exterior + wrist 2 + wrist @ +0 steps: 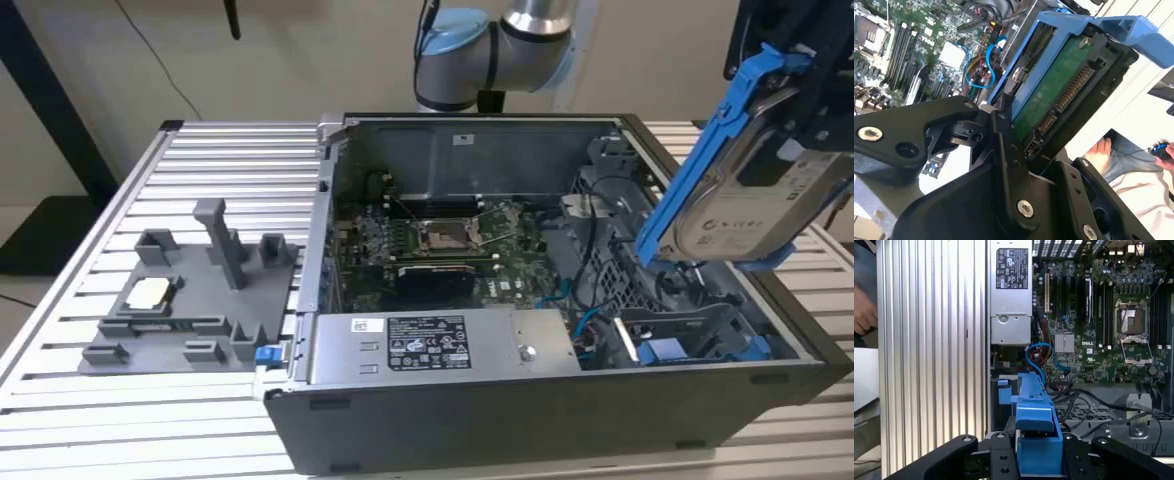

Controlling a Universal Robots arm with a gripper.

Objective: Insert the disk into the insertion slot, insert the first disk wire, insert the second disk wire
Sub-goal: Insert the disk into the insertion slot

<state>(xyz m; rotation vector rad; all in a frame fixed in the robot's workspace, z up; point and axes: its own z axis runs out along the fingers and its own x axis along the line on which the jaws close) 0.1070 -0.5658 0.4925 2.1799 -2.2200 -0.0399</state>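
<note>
Gripper (1040, 456) clamps disk (747, 195) above case (534, 432) containing insertion slot (683, 335).

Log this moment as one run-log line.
gripper: shut on disk | disk: tilted, aloft over open case, exterior view's right | insertion slot: disk not yet in

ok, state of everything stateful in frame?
gripper: shut on disk.
disk: held tilted above the case, not inserted.
insertion slot: empty.
case: side open, motherboard exposed.
</note>
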